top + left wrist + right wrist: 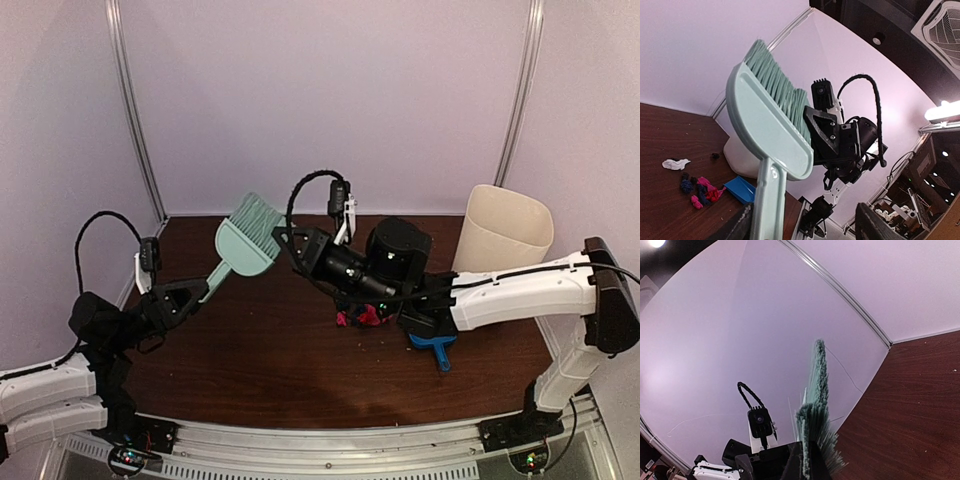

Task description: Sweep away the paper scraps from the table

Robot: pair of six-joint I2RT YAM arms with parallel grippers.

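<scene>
Your right gripper (284,238) pinches the brush (247,240) by its bristles. The handle lies between your left gripper (200,291)'s fingers; whether they clamp it is unclear. The paper scraps (362,318) lie on the table (280,370) below your right wrist.

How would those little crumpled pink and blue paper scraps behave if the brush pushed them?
The crumpled pink and blue paper scraps look light, so they would probably skid or tumble ahead of the mint-green plastic brush. Being wadded and irregular, they likely won't roll far. The flatter white scrap may slip under the bristles on the smooth dark wooden table.
</scene>
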